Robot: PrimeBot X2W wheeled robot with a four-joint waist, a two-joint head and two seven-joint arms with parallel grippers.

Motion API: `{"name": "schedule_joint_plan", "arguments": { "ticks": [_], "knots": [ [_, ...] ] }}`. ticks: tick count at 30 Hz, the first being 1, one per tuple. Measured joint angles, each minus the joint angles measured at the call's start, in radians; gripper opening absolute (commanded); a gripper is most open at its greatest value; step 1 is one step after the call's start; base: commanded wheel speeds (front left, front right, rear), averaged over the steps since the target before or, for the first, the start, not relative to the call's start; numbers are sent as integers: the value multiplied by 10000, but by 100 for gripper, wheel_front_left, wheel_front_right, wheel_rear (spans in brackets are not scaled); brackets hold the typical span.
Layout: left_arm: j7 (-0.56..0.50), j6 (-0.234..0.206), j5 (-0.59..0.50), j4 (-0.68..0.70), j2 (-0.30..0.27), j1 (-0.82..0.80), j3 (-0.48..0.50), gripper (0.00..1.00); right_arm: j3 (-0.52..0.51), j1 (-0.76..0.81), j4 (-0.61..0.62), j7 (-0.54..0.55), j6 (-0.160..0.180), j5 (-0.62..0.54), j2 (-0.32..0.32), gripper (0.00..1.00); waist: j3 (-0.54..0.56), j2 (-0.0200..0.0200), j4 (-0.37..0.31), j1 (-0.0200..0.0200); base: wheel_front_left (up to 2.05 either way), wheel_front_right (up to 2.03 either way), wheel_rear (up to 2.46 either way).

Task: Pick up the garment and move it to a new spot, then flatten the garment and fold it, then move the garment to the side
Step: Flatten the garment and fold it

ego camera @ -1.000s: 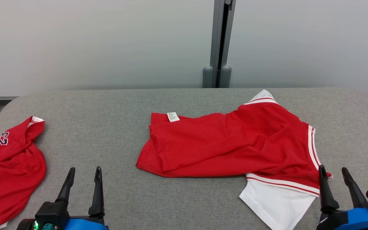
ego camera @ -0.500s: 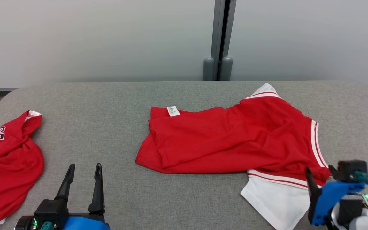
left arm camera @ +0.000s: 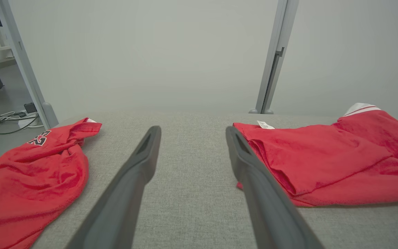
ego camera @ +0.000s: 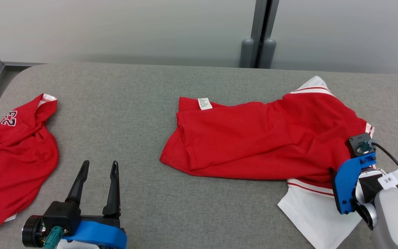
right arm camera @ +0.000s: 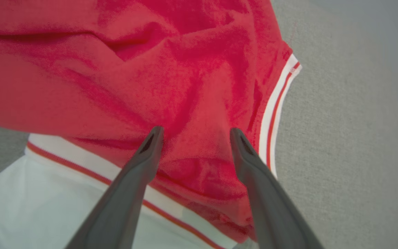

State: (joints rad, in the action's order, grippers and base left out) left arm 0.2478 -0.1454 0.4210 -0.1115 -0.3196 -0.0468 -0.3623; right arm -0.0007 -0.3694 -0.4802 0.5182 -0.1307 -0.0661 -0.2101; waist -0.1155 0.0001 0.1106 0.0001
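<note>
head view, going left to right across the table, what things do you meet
crumpled red jersey → left tool → red and white garment

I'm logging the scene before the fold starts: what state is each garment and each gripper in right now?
red and white garment: lying rumpled on the table, partly folded over itself, not lifted.
numbered red garment: bunched at the table's left edge, untouched.
left gripper: jaws open, empty, over bare table.
right gripper: jaws open, tips at the red fabric by the striped hem, nothing pinched yet.
</note>
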Motion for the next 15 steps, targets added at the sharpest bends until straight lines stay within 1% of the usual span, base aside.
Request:
{"name": "schedule_joint_plan", "arguments": {
  "ticks": [5, 6, 7, 9, 15],
  "knots": [
    [6, 61, -69, 10, 2, -230, -48, 100, -167, -484, -1225, 238, 0, 640, -84, 100, -420, 0, 360, 0, 0, 0, 0],
    [6, 81, -71, 6, 6, -272, -61, 100, -451, -604, -1427, 301, 0, 853, -56, 96, -493, 0, 436, 0, 0, 0, 0],
    [12, 90, -73, 0, 13, -306, -69, 100, -610, -743, -1574, 320, -2, 924, -54, 0, -564, 0, 509, -1, 0, 0, 0],
    [17, 117, -75, -4, 31, -384, -81, 100, -815, -961, -1755, 334, -2, 828, -38, 0, -699, -1, 640, -2, 0, 0, 0],
    [65, 226, -102, -50, 84, -614, -104, 100, -1340, -1874, -1862, -838, 0, 161, 23, 0, -990, 1, 959, 0, 0, 0, 0]
  ]
}}
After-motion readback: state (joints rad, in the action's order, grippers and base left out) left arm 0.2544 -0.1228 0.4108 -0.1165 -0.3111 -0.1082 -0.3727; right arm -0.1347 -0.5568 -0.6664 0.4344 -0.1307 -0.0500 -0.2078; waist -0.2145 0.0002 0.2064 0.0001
